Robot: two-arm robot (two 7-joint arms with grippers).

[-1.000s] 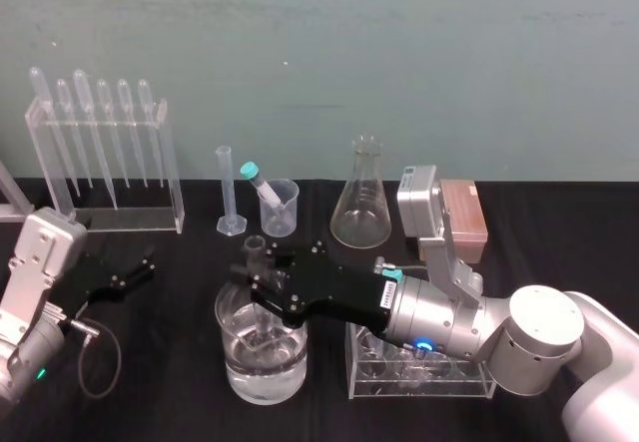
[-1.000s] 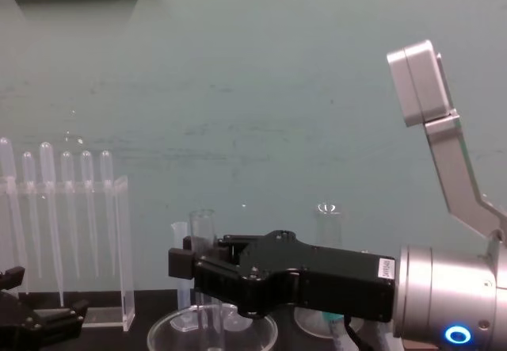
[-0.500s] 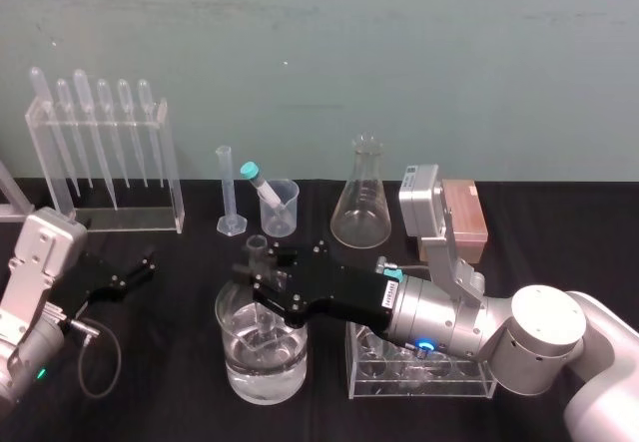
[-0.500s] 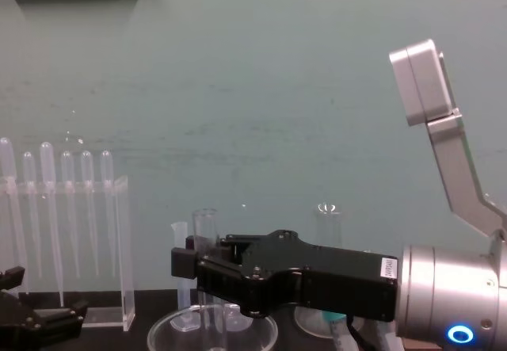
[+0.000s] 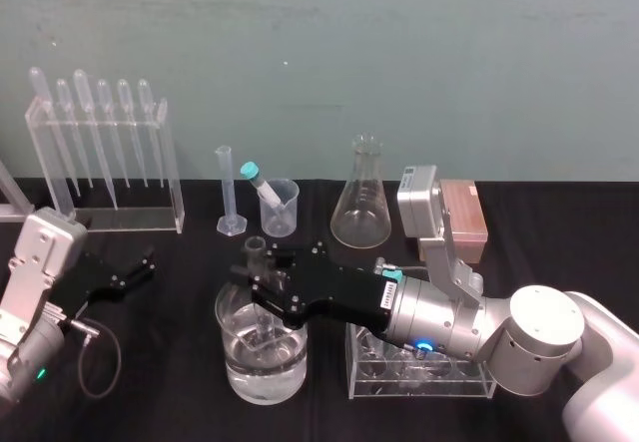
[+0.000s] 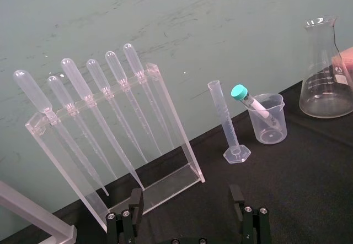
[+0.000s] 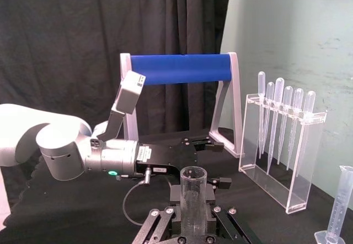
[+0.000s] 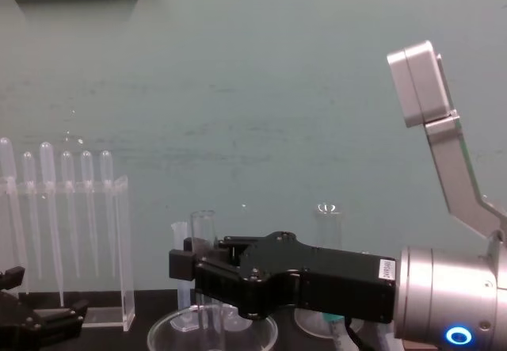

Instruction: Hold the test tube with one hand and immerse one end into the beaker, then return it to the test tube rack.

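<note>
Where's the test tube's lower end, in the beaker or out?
In: the right gripper holds the test tube upright, lower end below the beaker's rim. Left gripper parked at the left.

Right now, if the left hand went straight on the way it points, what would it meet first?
Most likely the pipette rack: in the wrist view its near end sits between the open fingers of the left hand. The cylinder stands just off that line, and depth is hard to judge.
</note>
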